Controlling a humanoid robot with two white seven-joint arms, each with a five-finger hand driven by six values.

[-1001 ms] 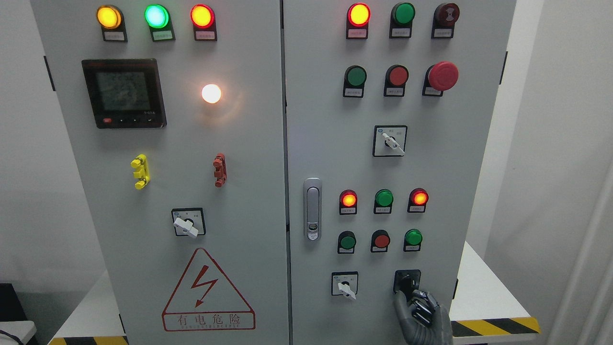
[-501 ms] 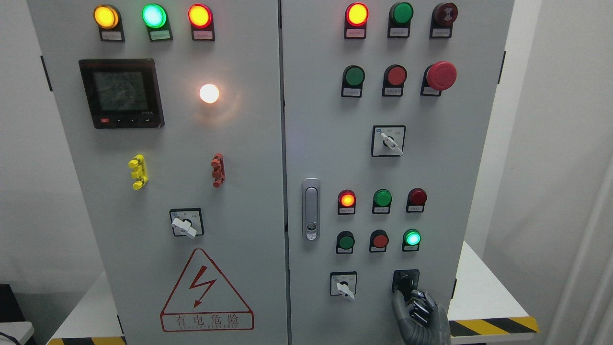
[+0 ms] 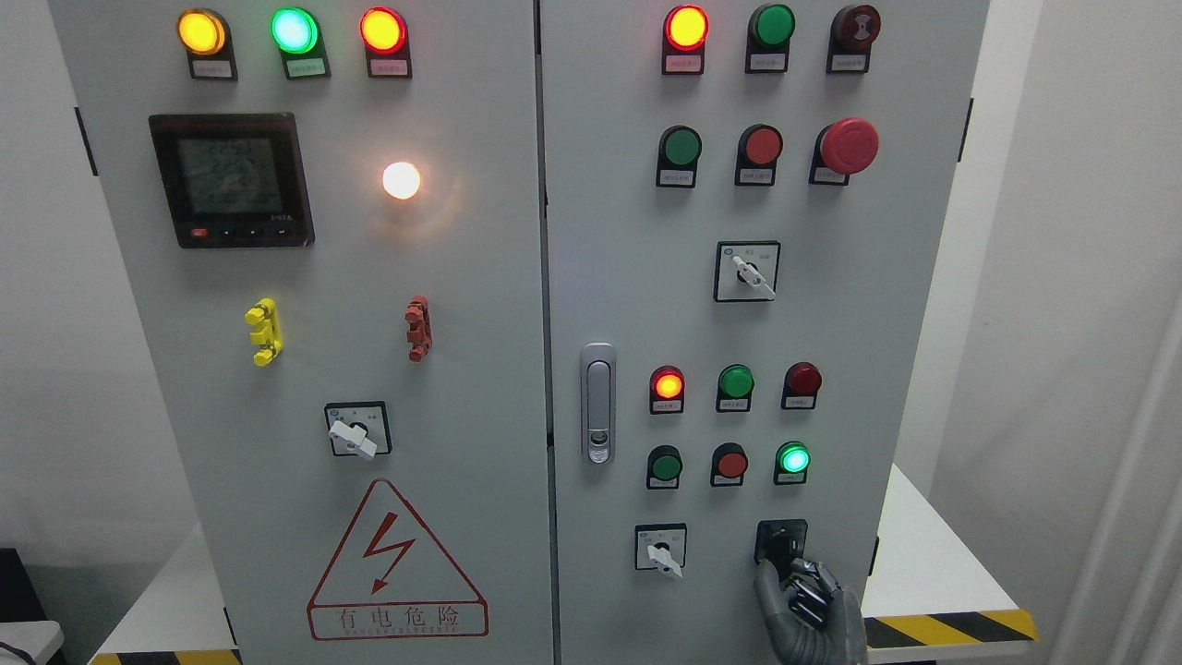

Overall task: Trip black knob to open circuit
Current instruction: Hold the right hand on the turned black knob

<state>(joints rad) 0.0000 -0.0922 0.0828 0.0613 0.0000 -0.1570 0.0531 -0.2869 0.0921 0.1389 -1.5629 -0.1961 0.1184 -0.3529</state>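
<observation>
The door latch [image 3: 599, 404] in the middle of the cabinet [image 3: 517, 305] serves as the landmark. Far to its left and a little lower sits a white-handled selector [image 3: 355, 430], untouched. Below and just right of the latch is a second white selector [image 3: 661, 549], and further right again, at the same height, the black knob [image 3: 781, 543] on its dark square plate, the lowest control on the right door. The right hand [image 3: 805, 605] comes up from the bottom edge right of the latch, directly beneath that knob; its thumb [image 3: 766, 582] rises along the knob's left flank and the curled fingers [image 3: 814, 591] close against its lower right, so the hand looks pinched onto the knob from below (the knob's own handle is mostly hidden, and its long axis cannot be read for certain). The knob therefore lies straight above the palm, and any further turn would come from the wrist rolling. The left hand is not in view. Against the frame one second earlier, the red lamp [image 3: 802, 380] up and right of the latch has gone dark and the green lamp [image 3: 793, 458] below it has lit, suggesting the circuit has already tripped; the hand has barely shifted.
</observation>
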